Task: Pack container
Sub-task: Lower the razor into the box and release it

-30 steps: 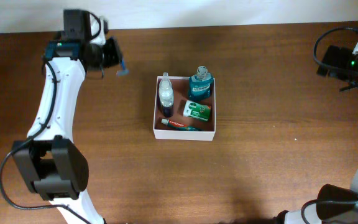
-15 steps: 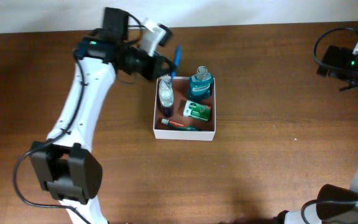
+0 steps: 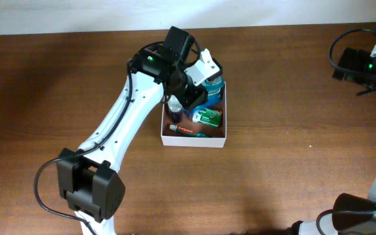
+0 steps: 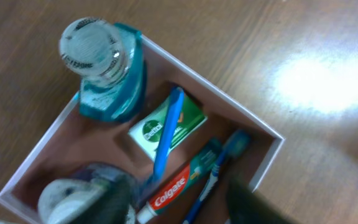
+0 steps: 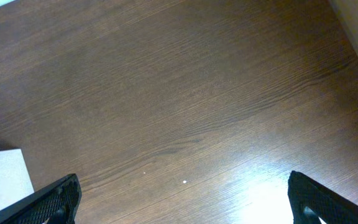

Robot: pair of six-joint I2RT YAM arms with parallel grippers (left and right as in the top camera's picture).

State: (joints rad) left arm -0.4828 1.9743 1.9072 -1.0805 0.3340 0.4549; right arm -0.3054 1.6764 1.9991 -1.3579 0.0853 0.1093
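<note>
The container (image 3: 194, 141), a square white-walled box with a reddish-brown inside, sits mid-table and shows in the left wrist view (image 4: 253, 121). It holds a teal mouthwash bottle (image 4: 107, 68), a green soap packet (image 4: 191, 115), a Colgate toothpaste tube (image 4: 179, 183), a blue toothbrush (image 4: 219, 168) and a clear bottle (image 4: 64, 199). My left gripper (image 3: 191, 91) hovers low over the box with its fingers apart (image 4: 179, 202). A second blue toothbrush (image 4: 166, 134) is dropping slanted over the soap packet, its near end between the fingers. My right gripper (image 5: 182, 193) is open and empty over bare wood at the far right (image 3: 348, 62).
Brown wooden table all around the box. A white wall edge runs along the back. In the right wrist view a white corner of the box (image 5: 2, 177) shows at the lower left.
My left arm swung from the back left to over the container, carrying the blue toothbrush. The toothbrush is now dropping into the box. The right arm has not moved.
</note>
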